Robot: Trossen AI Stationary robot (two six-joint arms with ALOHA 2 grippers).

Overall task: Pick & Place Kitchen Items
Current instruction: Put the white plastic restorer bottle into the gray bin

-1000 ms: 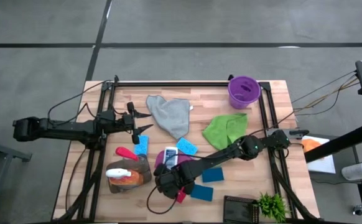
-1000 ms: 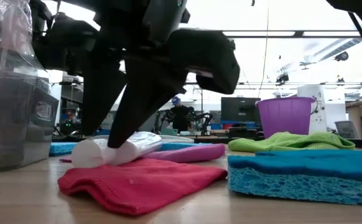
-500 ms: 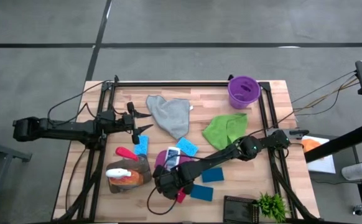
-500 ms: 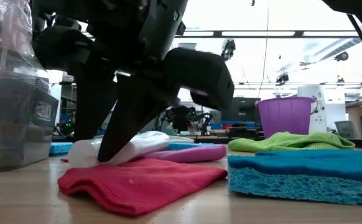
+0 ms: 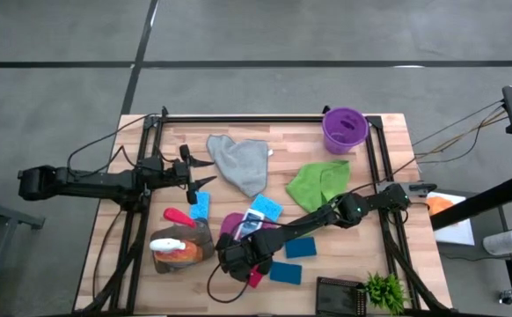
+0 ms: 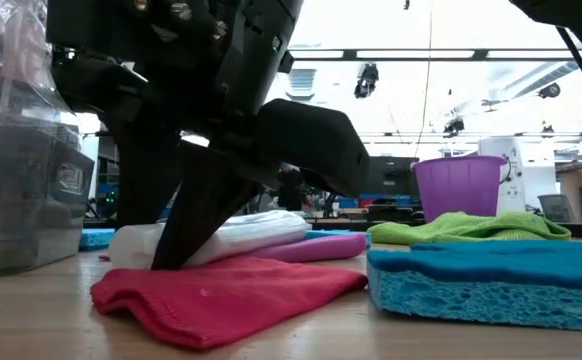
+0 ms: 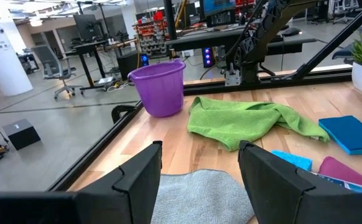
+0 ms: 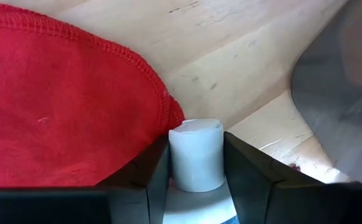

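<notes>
The small white bottle lies on the magenta cloth, next to the red cloth. My right gripper is over the bottle's near end and shut on it. My left gripper waits open at the table's left, beside the grey cloth. It also shows open in the left wrist view. The green cloth lies flat at the right. Blue sponges lie around the bottle. The orange and clear spray bottles stand at the near left. My right gripper pinches the white bottle's cap end between its two fingers, which lie across the bottle. The fingers slant down onto it from above. The bottle lies almost level, its cap end down at the red cloth and its body over the magenta cloth.
A purple bucket stands at the far right. A small green plant and a dark block sit at the near right edge. A black frame runs round the table top. One sponge lies near the left gripper.
My right gripper has sunk a little and drawn toward the near edge at the bottle's cap end. The bottle has turned about on the cloths: its free end has swung toward the table's right while the cap end stayed at the fingers.
</notes>
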